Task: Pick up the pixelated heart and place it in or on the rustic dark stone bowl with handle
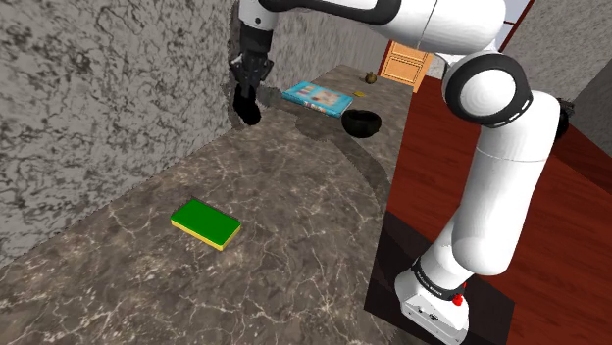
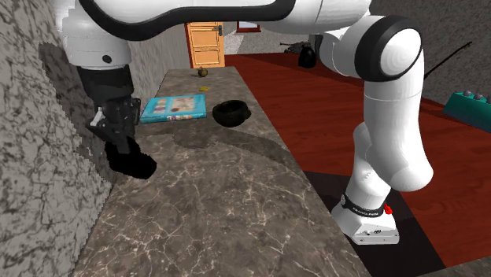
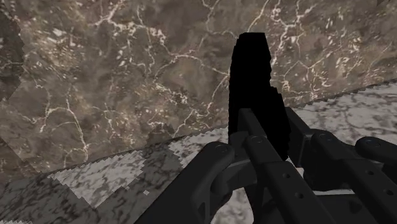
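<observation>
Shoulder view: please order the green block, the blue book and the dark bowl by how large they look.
1. green block and blue book: about alike, though the block lies nearer the camera.
2. dark bowl: smallest.

Light: soft, moderate, from above | Shadows: broad arm shadow across counter point(image 1: 333, 172); stair-stepped shadow edge on wall point(image 2: 39, 86) | Tone: white arm point(image 1: 500, 186) brightest; pixelated heart point(image 3: 254, 83) flat black, unshaded | Wrist view: dimmest.
</observation>
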Tool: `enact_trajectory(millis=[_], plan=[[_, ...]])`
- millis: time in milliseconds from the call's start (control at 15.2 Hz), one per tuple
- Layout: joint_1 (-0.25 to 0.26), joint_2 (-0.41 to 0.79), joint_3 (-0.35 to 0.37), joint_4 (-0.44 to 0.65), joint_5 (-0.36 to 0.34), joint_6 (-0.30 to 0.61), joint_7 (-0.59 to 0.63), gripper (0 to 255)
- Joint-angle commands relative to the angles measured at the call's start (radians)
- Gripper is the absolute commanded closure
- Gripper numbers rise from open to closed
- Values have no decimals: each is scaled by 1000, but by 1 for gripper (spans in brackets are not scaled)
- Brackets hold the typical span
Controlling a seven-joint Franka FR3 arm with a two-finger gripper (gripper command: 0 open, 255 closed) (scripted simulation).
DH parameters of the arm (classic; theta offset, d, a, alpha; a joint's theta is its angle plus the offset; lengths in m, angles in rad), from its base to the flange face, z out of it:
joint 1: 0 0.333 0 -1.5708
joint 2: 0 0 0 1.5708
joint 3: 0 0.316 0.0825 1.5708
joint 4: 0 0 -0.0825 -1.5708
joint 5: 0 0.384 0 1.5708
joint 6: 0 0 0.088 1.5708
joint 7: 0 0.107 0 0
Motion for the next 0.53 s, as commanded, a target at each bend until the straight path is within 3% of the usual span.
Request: enact_trajectory(millis=[0, 264, 462], plan=[[2, 3, 1, 32, -1, -29, 1, 255], [8, 23, 1, 106, -6, -83, 3, 255], [-48, -54, -16, 2, 21, -56, -62, 255]])
